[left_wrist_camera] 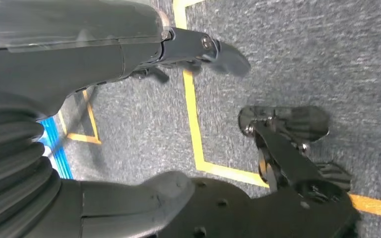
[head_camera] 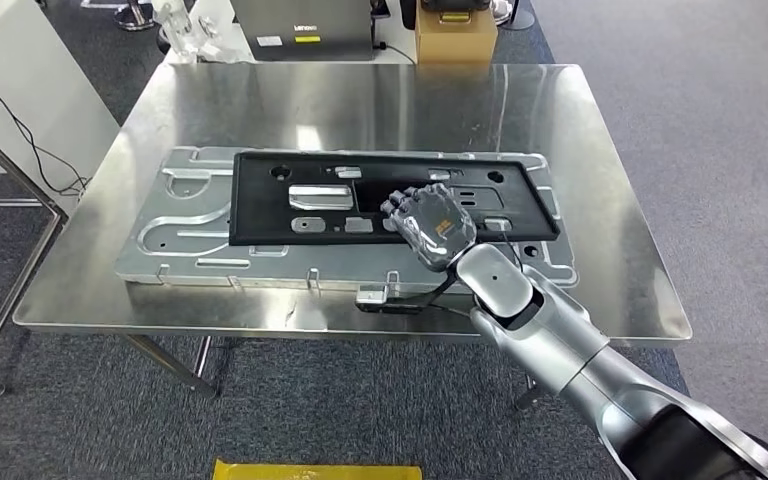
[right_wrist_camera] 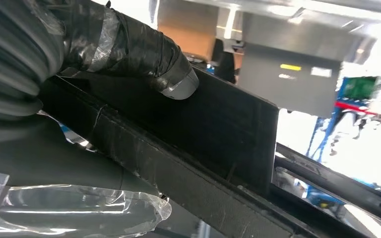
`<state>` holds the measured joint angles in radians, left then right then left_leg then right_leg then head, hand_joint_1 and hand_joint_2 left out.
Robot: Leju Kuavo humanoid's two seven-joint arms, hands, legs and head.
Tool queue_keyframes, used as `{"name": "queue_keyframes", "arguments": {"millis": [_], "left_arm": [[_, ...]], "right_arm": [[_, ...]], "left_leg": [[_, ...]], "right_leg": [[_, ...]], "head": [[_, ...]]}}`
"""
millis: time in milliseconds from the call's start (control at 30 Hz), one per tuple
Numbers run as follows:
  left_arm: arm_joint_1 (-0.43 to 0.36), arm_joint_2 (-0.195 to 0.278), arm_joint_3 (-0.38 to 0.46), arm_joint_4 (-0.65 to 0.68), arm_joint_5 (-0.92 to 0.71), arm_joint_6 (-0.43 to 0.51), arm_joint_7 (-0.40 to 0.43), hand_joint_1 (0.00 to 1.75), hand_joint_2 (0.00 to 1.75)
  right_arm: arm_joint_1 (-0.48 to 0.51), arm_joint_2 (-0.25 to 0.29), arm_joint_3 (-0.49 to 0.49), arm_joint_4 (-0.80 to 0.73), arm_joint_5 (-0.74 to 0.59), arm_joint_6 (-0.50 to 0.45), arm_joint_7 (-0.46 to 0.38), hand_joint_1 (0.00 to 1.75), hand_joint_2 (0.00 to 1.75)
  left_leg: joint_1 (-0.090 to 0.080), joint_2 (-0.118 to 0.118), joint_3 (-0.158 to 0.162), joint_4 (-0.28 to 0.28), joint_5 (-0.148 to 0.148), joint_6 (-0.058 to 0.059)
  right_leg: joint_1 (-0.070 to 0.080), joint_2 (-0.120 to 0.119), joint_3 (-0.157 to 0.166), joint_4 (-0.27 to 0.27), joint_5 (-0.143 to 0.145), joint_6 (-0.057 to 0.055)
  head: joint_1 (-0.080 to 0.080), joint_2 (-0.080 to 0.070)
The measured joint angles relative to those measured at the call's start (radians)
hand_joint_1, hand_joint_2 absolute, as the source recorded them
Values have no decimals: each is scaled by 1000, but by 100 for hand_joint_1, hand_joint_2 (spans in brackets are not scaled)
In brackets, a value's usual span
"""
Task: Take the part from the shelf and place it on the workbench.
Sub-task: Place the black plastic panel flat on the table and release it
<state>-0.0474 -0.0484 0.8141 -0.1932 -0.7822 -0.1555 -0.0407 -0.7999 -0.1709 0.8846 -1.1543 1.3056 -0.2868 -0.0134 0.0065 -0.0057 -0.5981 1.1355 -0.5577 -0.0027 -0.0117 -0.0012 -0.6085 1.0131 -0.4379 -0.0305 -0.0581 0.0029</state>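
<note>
Right hand [head_camera: 428, 222], centre frame, clamped on black part [head_camera: 360, 190] held in the air over metal plate [head_camera: 185, 240] on worktop [head_camera: 360, 100]. Left hand [left_wrist_camera: 218, 54] apart, empty. Release only once fully seated; lift straight off.

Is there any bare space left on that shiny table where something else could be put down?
Yes. The steel workbench is bare along its far edge, behind the black part, and down its right side. The middle is crowded: the black part is in the air above a silver panel, and the right hand holds its near edge.
</note>
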Motion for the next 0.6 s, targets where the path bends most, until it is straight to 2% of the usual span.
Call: {"name": "queue_keyframes", "arguments": {"millis": [67, 100, 133, 200, 233, 267, 333, 433, 467, 533, 567, 600], "left_arm": [[0, 2, 0, 0, -5, -1, 0, 0, 175], [1, 2, 0, 0, -8, -2, 0, 0, 175], [2, 4, 0, 0, -10, -3, -1, 0, 175], [3, 5, 0, 0, -17, -5, -2, 0, 175], [4, 6, 0, 0, -20, -6, -2, 0, 175], [3, 6, 0, 0, -22, -7, -2, 0, 175], [2, 6, 0, 0, -26, -9, -1, 0, 175], [1, 6, 0, 0, -30, -9, 0, 0, 175], [1, 7, 0, 0, -32, -9, 0, 0, 175], [0, 7, 0, 0, -37, -10, 0, 0, 175], [-1, 7, 0, 0, -38, -10, -1, 0, 175], [-3, 7, 0, 0, -39, -10, -4, 0, 175]], "right_arm": [[-1, 0, -2, 25, 4, -3, 3, 175, 175], [0, 0, -4, 42, 4, -4, 4, 175, 175], [0, 0, -7, 61, 4, -4, 4, 175, 175], [-1, 0, -16, 100, 1, -6, 5, 175, 175], [-4, 0, -23, 120, -1, -11, 5, 175, 175], [-7, 0, -28, 140, -4, -16, 4, 175, 175], [-12, 0, -36, 179, -10, -27, 3, 175, 175], [-15, 1, -49, 221, -15, -35, 0, 175, 175], [-17, 2, -52, 233, -15, -39, 0, 175, 175], [-21, 4, -57, 258, -14, -46, 1, 175, 175], [-21, 6, -57, 272, -13, -49, 0, 175, 175], [-19, 8, -57, 285, -12, -50, -1, 175, 175]], "left_leg": [[6, 0, -81, 124, -31, -9], [8, 0, -108, 151, -21, -12], [11, 0, -117, 140, 10, -15], [15, 2, -87, 26, 106, -17], [13, 3, -66, -31, 139, -16], [12, 4, -50, -74, 153, -13], [6, 3, -40, -98, 142, -2], [8, 1, -29, -110, 133, 20], [9, 1, -22, -113, 131, 27], [9, 1, -13, -115, 123, 38], [8, 0, -8, -115, 119, 41], [7, -2, -2, -115, 114, 43]], "right_leg": [[-1, 0, 13, 0, -11, -1], [-1, 0, 21, 1, -18, 0], [-2, 0, 30, 3, -27, 2], [-5, 0, 50, 8, -46, 10], [-5, 1, 57, 10, -55, 16], [-4, 1, 59, 13, -61, 22], [0, 2, 57, 14, -66, 31], [-4, 1, 53, 32, -83, 46], [-6, 1, 37, 68, -100, 50], [-6, 1, -34, 194, -146, 52], [-6, 1, -77, 259, -162, 53], [-7, 1, -110, 298, -160, 53]], "head": [[0, 0], [0, 0], [0, 0], [0, 0], [0, 0], [0, 0], [0, 0], [0, 0], [1, 0], [1, 0], [1, 0], [1, 0]]}}
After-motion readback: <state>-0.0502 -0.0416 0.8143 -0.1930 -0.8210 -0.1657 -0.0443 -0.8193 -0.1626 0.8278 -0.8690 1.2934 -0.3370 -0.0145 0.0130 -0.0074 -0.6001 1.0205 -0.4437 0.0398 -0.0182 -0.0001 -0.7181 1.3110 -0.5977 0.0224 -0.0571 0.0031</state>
